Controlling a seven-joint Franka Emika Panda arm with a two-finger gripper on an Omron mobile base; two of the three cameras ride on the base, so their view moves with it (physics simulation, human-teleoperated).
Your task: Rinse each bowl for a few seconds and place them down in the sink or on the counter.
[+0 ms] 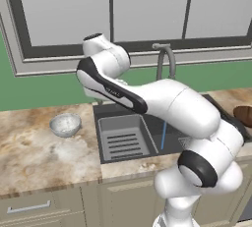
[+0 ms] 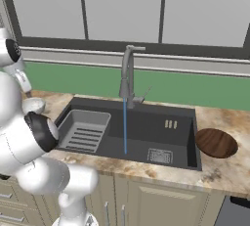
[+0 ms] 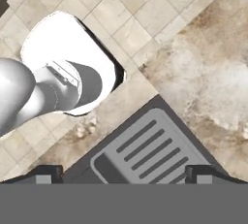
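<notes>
Two bowls (image 1: 65,124) (image 2: 216,142) sit empty on the counter (image 1: 29,152).

Sink (image 1: 167,137) set in counter (image 1: 29,147). Tray (image 1: 123,137) in sink's left part. Faucet (image 2: 128,73) behind sink. One bowl (image 1: 65,124) on counter left of sink, other bowl (image 2: 216,143) on counter right of it.

Speckled grey-white bowl (image 1: 65,124) upright on the table (image 1: 29,147), left of the sink (image 1: 115,110), apart from its rim. Dark reddish-brown bowl (image 2: 216,142) on the table right of the sink, just beside its edge. Sink: dark basin, grey slotted tray (image 2: 84,130) at left, faucet (image 2: 128,76) running a thin blue stream (image 2: 125,127).
</notes>
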